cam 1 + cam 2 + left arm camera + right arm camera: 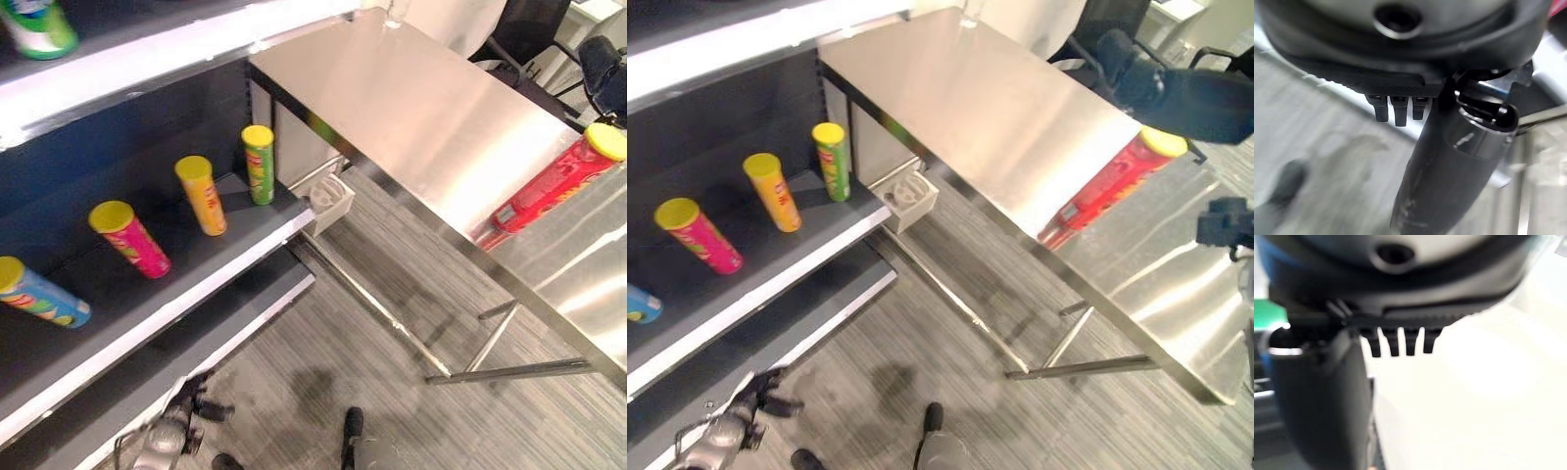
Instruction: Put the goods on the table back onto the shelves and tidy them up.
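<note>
Bench (411, 108): steel top, running from 12 o'clock down to 4 o'clock in the left eye view.
Red can (554, 186): stands upright on the bench at 3 o'clock, near the front edge, yellow lid on top.
Shelf (196, 259): dark board with a white front edge, at 9 o'clock, just beside the bench's end.
Green can (259, 164): upright on the shelf, the one nearest the bench.
Orange can (201, 195): upright, at 8 o'clock of the green can, apart from it.
Pink can (129, 238): upright, next along the row toward 8 o'clock.
Blue can (39, 293): at the row's far end, at 9 o'clock by the view's edge.
Top shelf (147, 49): a green-and-white can (39, 27) stands on it at 11 o'clock.
White tray (331, 201): above the floor between the shelf and the bench leg.
Left hand (1400, 105): in its wrist view the fingers hang straight and loose above the grey floor, thumb out to the side, holding nothing.
Right hand (1400, 340): in its wrist view the fingers are straight and relaxed, empty, over a pale surface.
Chair (529, 39): dark, behind the bench at 1 o'clock.
</note>
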